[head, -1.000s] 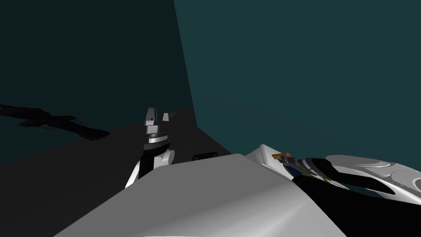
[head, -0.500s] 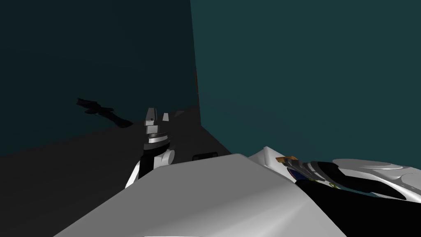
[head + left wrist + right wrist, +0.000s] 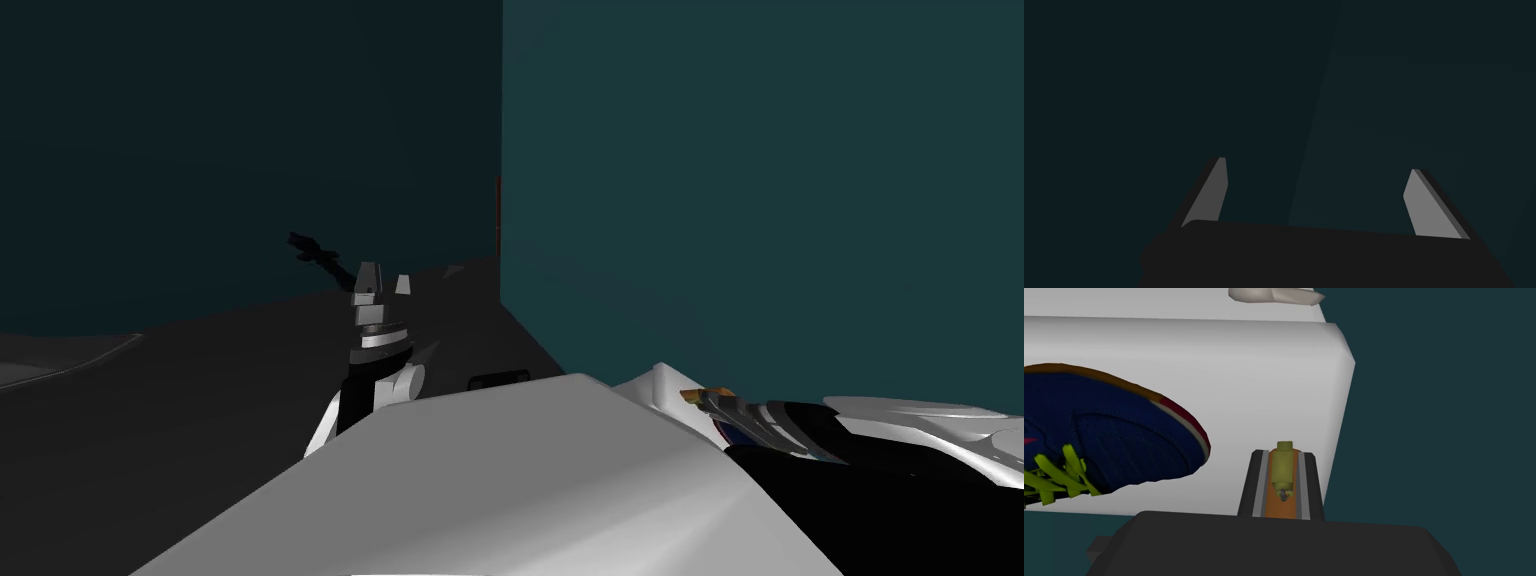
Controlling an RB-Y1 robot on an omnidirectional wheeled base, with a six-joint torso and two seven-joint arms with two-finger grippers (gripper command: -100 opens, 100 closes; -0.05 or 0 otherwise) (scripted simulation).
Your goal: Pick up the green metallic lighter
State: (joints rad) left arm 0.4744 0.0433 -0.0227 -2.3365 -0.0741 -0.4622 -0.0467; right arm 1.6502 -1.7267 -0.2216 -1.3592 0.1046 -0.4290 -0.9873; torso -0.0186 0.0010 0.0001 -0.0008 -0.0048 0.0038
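The right gripper [image 3: 1284,454] was clamped on the lighter [image 3: 1283,472], its yellow-green body pinched between the fingers, just right of a navy shoe [image 3: 1114,433] over a white surface [image 3: 1264,378]. The grasp looked done and only lifting clear seemed left. The left gripper [image 3: 1319,167] stood wide open, empty

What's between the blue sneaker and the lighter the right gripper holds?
In the right wrist view, only bare white surface and one finger of the right gripper separate the blue sneaker from the clamped yellow-green lighter.
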